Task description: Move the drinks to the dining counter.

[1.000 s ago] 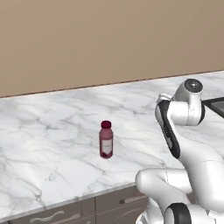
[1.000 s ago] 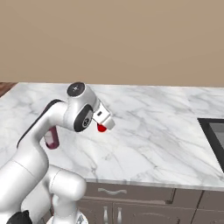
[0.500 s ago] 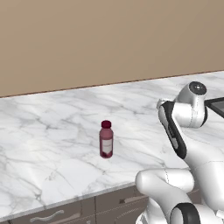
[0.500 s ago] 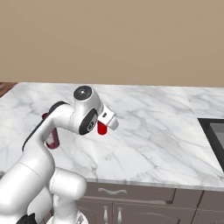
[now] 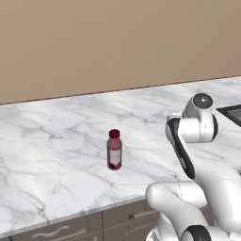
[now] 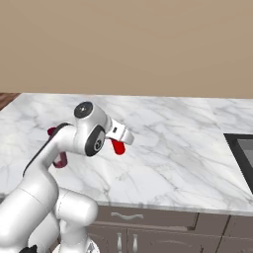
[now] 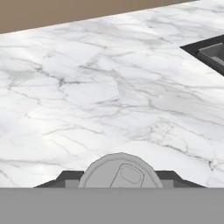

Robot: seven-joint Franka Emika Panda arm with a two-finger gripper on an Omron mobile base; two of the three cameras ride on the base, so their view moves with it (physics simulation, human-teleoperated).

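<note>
- Far left of the scene: maroon bottle (image 5: pixel 114 149) stands upright on the dining counter (image 5: pixel 56 141), dark-red cap up, pale label facing the near edge; plain tan wall (image 5: pixel 117 42) behind. In the right base view it peeks out from behind my arm at the left (image 6: pixel 60 159)
- Centre: my gripper (image 6: pixel 117 144) hangs over the marbled slab, right of the bottle and well apart from it; jaws clenched on the red can (image 6: pixel 118 147), whose red body shows just below my hand
- In the hand view the can's grey lid with its pull tab (image 7: pixel 121 173) sits right at my fingertips, so its long axis seems to run along my line of sight; I read the can as tipped forward with the hand, not upright, though I cannot tell the exact tilt
- Bare marble lies ahead of and below the can (image 7: pixel 100 100) — this is the drop zone; I judge the move needs the wrist turned until the can's axis is vertical, then straight down
- Far right: dark sink recess (image 7: pixel 210 51) cut into the slab; I should set down left of it, keeping near the bottle but not touching it
</note>
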